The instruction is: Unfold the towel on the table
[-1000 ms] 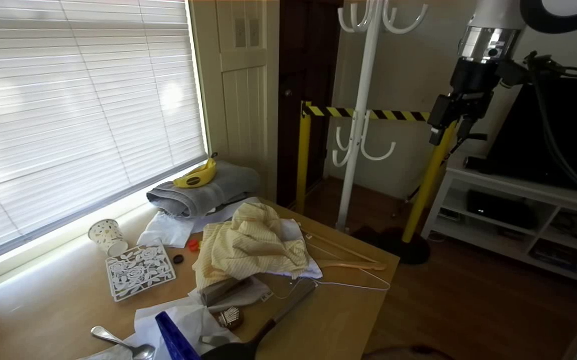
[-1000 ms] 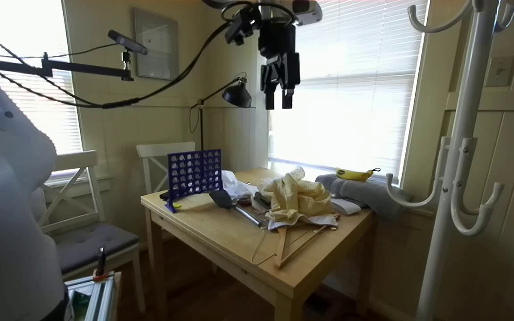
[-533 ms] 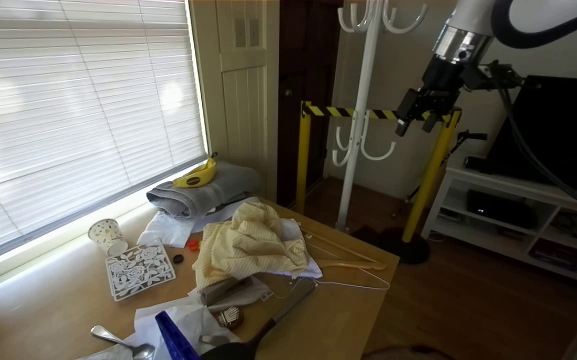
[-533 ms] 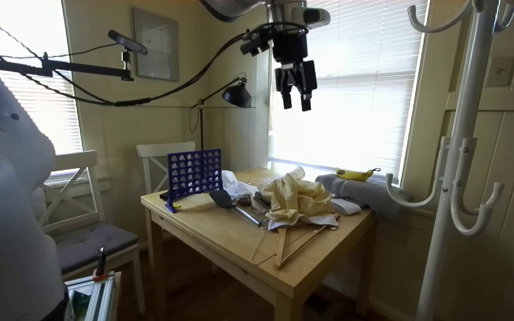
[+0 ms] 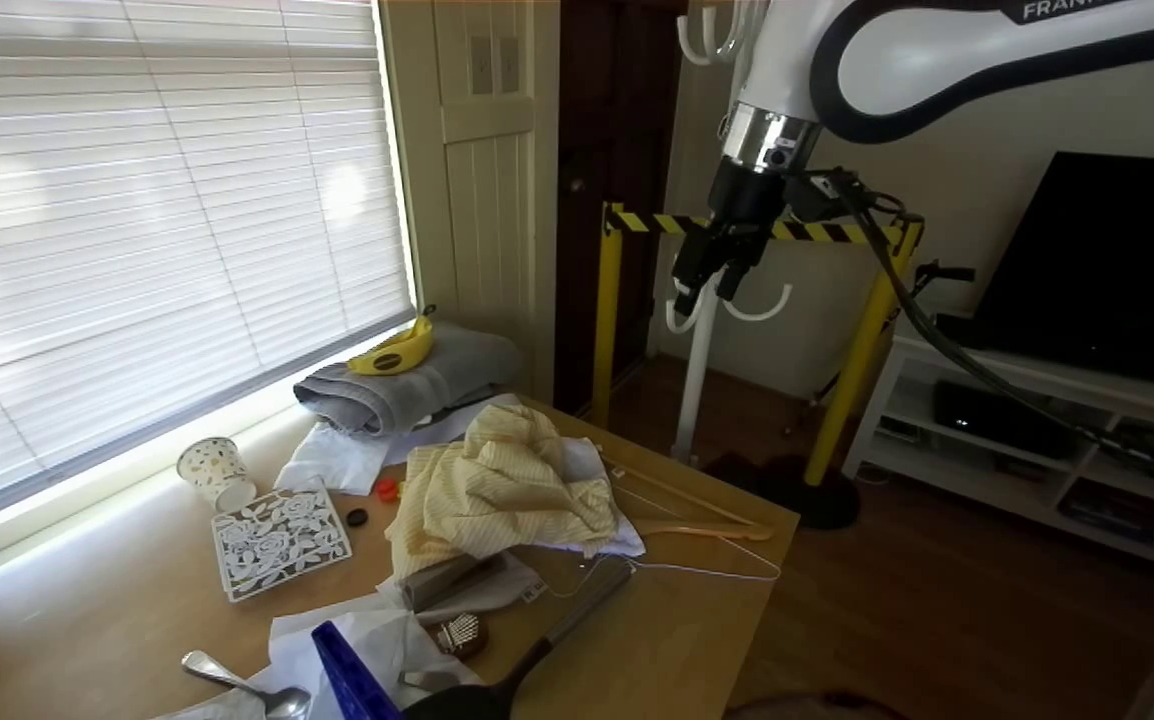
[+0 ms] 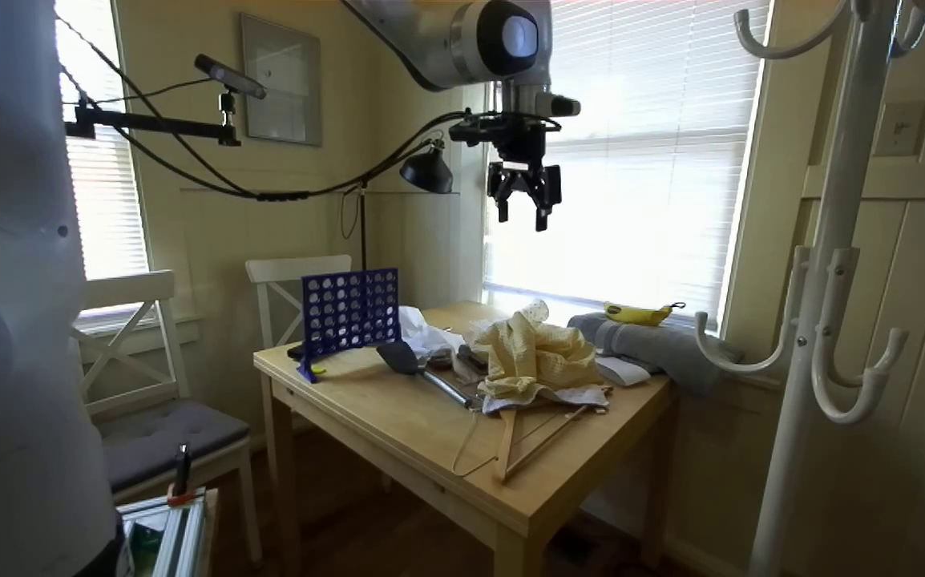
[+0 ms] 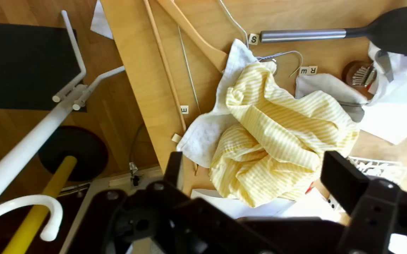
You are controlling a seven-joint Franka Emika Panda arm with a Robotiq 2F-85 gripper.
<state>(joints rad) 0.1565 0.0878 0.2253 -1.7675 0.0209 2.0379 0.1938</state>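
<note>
The towel (image 5: 512,490) is a crumpled pale yellow striped cloth in a heap on the wooden table (image 5: 677,640). It also shows in an exterior view (image 6: 539,357) and in the wrist view (image 7: 284,134). A white cloth part sticks out from under it. My gripper (image 5: 705,298) is well above the table, not touching the towel; it also shows in an exterior view (image 6: 523,219). In the wrist view the gripper (image 7: 252,158) points down with its fingers wide apart and nothing between them; the towel lies below. The towel's underside is hidden.
A wooden hanger (image 5: 707,530) and a spatula (image 6: 446,389) lie beside the towel. A grey folded towel (image 5: 457,370) carries a yellow banana pouch (image 5: 392,350). A blue game grid (image 6: 350,312) stands on the table. A white coat rack (image 6: 811,320) stands beyond the table edge.
The arm has swung over toward the table and the towel, and the gripper has come lower in an exterior view. Its fingers are still wide apart. The towel has not moved.
</note>
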